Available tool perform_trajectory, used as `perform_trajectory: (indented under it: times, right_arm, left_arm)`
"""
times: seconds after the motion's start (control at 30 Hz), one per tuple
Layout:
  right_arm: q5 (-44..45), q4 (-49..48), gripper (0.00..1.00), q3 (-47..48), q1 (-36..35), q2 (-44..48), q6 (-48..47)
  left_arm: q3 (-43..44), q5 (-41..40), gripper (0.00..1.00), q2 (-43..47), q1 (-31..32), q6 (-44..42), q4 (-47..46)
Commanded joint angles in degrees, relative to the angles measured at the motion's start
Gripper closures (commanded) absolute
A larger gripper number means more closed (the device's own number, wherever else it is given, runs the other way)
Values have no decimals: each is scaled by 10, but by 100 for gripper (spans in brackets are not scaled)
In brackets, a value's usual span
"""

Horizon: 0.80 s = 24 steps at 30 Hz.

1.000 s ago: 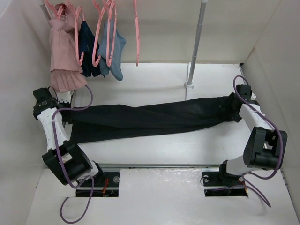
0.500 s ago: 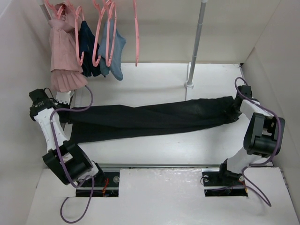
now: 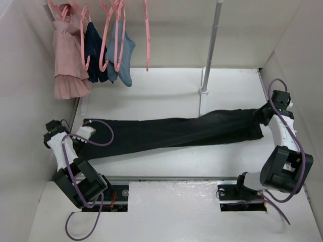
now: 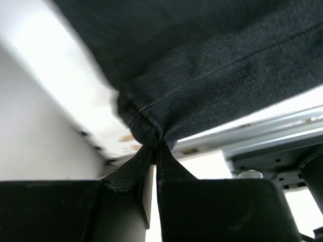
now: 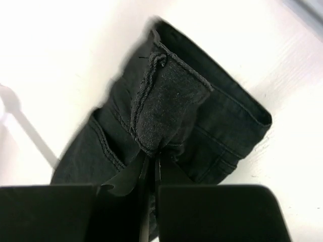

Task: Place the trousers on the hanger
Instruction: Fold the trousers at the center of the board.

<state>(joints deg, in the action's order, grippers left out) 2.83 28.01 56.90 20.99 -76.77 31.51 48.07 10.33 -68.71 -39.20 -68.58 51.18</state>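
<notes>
Since the left gripper [image 3: 87,132] has drawn back from the left edge toward the near-left corner, and the right gripper [image 3: 263,114] has shifted out toward the right edge, the trousers [image 3: 171,133] now lie pulled long and narrow across the worktop [image 3: 166,91], near-left to right.
- Meaning for the task, as a judgement: the garment is straightened and held at both ends, ready for lifting or folding. It is not yet on the hanger [image 3: 148,40], which hangs bare at the far edge, well apart.
- Left gripper [image 4: 154,146]: fingers pressed together, pinching a gathered bunch of trouser fabric.
- Right gripper [image 5: 151,154]: fingers likewise closed, nipping a fold at the trouser end.
</notes>
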Motion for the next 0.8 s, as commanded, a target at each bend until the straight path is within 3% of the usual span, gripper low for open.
perform_trajectory:
  times: [0.0,0.13,0.23,0.4,0.6,0.77]
  right_arm:
    - [4,-39,100,-34,11,-34,-7]
    - [-10,-58,99,-59,16,-62,7]
    - [-18,-64,100,-66,16,-71,7]
    - [-41,-64,100,-39,16,-59,7]
    - [-102,-40,100,88,16,-72,1]
    - [-129,-40,100,128,16,-87,0]
  left_arm:
    - [-42,-115,100,12,-11,-12,-87]
    - [-76,-152,100,17,-11,12,-177]
    - [-62,-132,100,17,-11,30,-181]
    - [65,-21,100,11,-11,72,-134]
    - [267,145,100,-10,-11,235,-148]
    - [288,198,100,4,-11,307,-239]
